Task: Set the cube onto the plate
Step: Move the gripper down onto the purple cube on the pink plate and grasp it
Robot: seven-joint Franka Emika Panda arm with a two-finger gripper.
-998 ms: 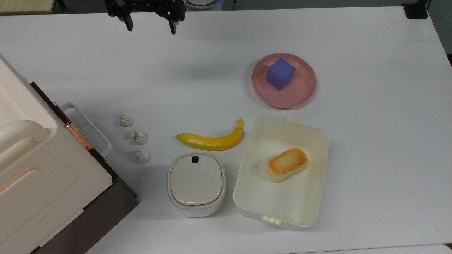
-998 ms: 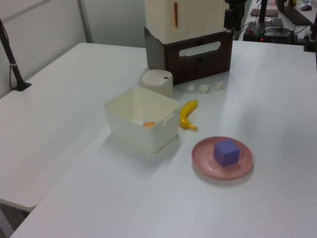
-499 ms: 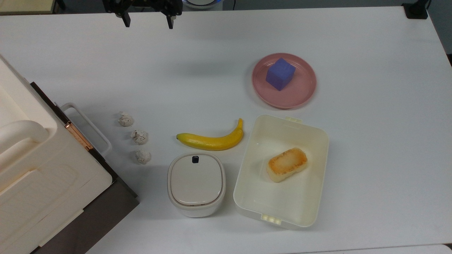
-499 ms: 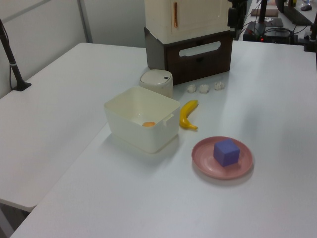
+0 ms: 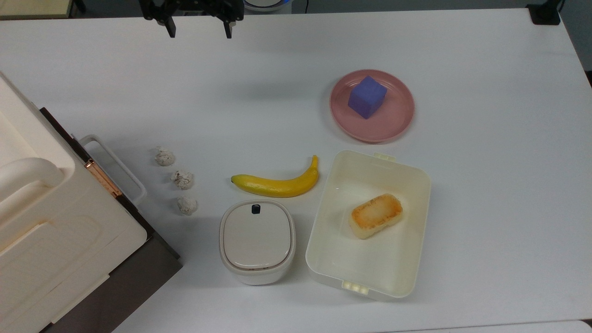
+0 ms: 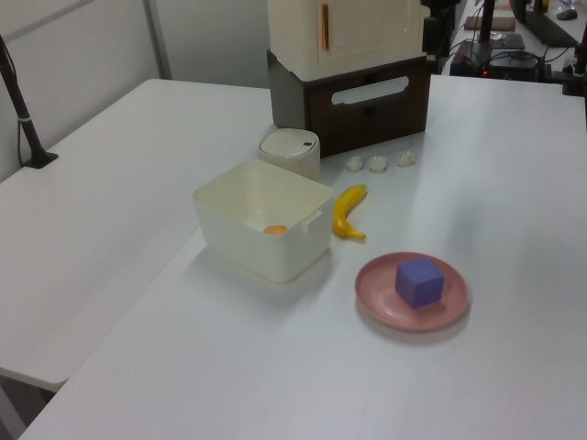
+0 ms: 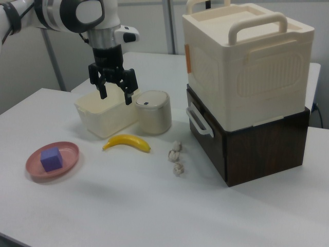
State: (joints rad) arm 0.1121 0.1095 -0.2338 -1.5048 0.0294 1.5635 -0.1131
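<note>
**Top view: cube resting on plate, end effector clear**

Top view and both side views at one instant. The cube sits flat inside the plate, slightly toward the top view's left of the plate's centre, wholly within the rim and touching nothing else. The end effector hangs above the bench at the top view's upper edge, well apart from the plate; its fingers are spread and carry nothing, as the right view confirms. Judged from this arrangement, the placement is done and the release made; at most a retreat of the arm is left. The banana and the container lie near the plate, separate from it.
</note>
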